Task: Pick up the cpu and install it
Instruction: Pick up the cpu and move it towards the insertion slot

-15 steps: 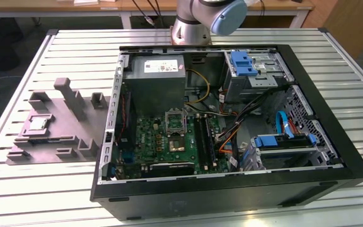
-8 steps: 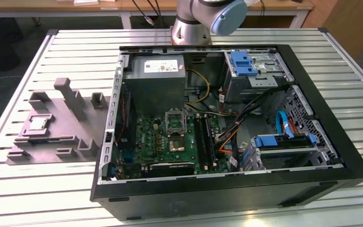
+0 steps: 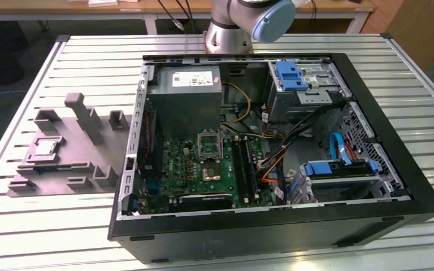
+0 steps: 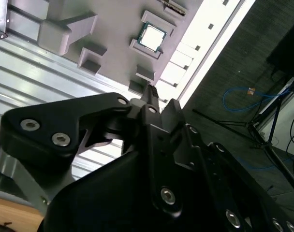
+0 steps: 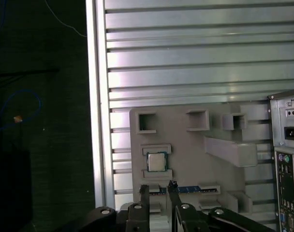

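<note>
overhead, the empty jaws hang slightly parted; the cpu (image 5: 156, 162) lies in the grey fixture (image 5: 185, 145) (its square pocket).

The cpu (image 5: 156, 162) has a pale, faintly glossy metal face with a greenish rim. The fixture (image 5: 185, 145) beneath it looks like matt grey plastic with smooth sides. The tabletop (image 3: 51, 226) is ribbed bare metal with a soft brushed sheen. The computer case (image 3: 277, 231) is matt black outside and dull grey sheet metal inside. The gripper (image 5: 158, 186) is satin black, its screw heads (image 4: 30, 124) shiny
</note>
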